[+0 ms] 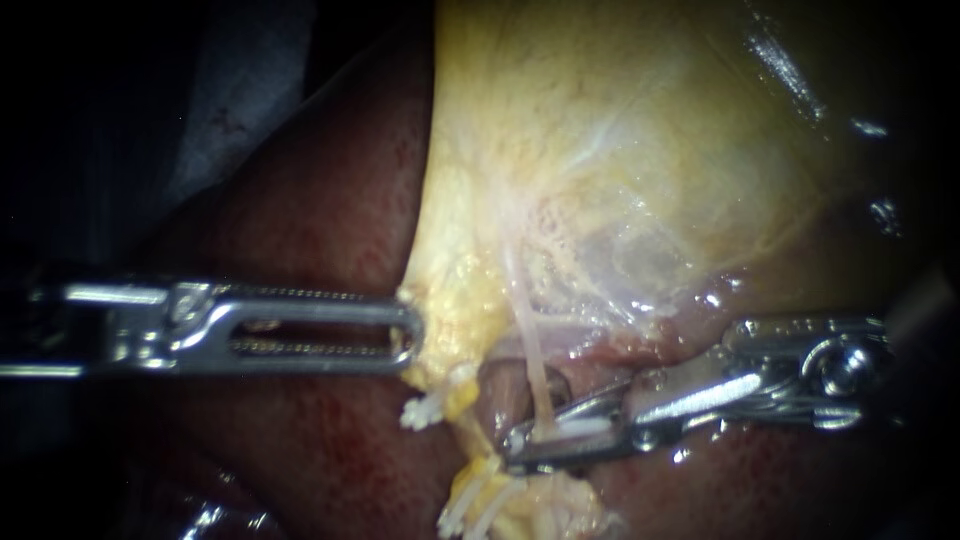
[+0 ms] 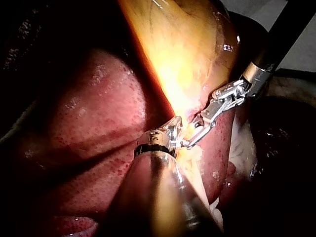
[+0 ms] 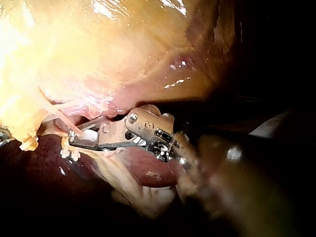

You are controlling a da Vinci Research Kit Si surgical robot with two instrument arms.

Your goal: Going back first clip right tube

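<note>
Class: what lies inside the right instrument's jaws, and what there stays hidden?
A thin pale tube coming down from the gallbladder passes between the closed jaws of the right instrument, beside something white, perhaps a clip. The tube's stretch below the lower jaw is covered.

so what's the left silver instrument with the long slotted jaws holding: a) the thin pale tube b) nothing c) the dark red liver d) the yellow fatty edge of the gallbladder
d: the left instrument has its jaws shut on the yellow fatty edge of the gallbladder, as the left wrist view also shows.
</note>
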